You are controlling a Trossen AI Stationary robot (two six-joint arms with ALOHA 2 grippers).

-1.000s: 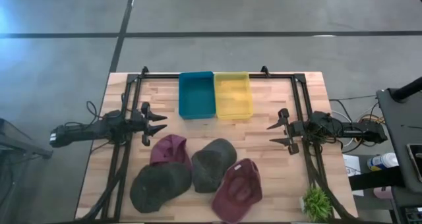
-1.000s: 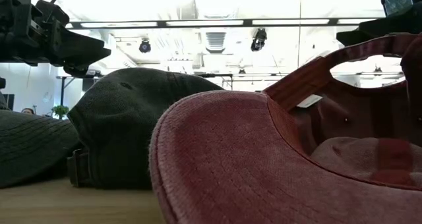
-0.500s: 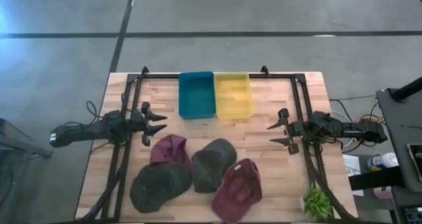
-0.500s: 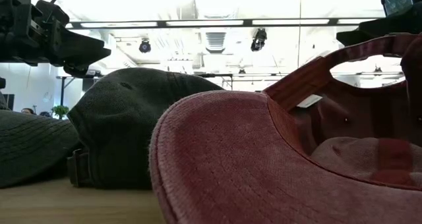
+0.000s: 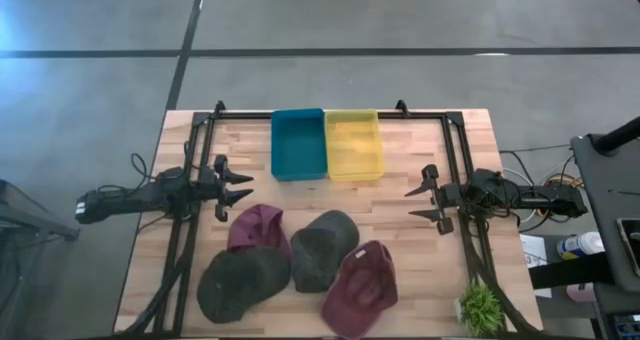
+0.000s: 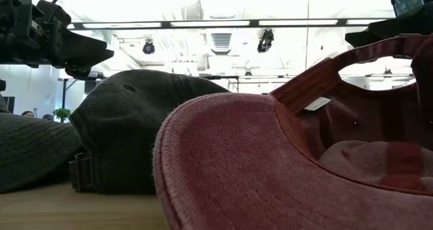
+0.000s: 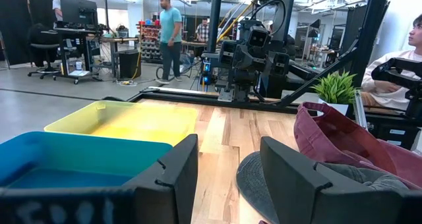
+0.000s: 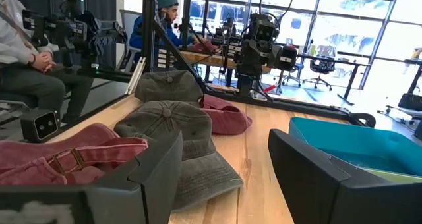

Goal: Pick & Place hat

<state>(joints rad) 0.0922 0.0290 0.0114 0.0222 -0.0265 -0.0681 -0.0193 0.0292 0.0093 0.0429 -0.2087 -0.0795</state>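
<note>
Setting: a wooden table (image 5: 410, 242) on a grey concrete floor, edged by a black frame; beyond it an open workshop with ceiling strip lights, desks, and several people standing or seated.

Change since the earlier frames: none seen. Both arms and all four hats lie exactly as they did a second ago.

Left gripper (image 5: 243, 189): at the left side of the table, pointing inward, jaws partly open, holding nothing and touching nothing. In its wrist view the blue bin and the yellow bin show just past the jaws.

Right gripper (image 5: 417, 204): at the right side of the table, pointing inward, jaws likewise parted and empty, well apart from the hats.

Hats, four, clustered at the near middle of the table:
- maroon hat (image 5: 256, 227), left of centre, far side of the cluster;
- dark grey hat (image 5: 323, 249), centre, touching the maroon one;
- dark olive hat (image 5: 241, 283), near left, overlapping the two above;
- red hat (image 5: 360, 290), near right, lying upside down with its back strap showing, pressed against the dark grey hat.

Containers: blue bin (image 5: 299, 143) and yellow bin (image 5: 353, 144), side by side and touching, at the far middle edge; both look empty.

Other: small green plant (image 5: 480, 307) at the near right corner.

Writing: no legible brand or label on any item.
</note>
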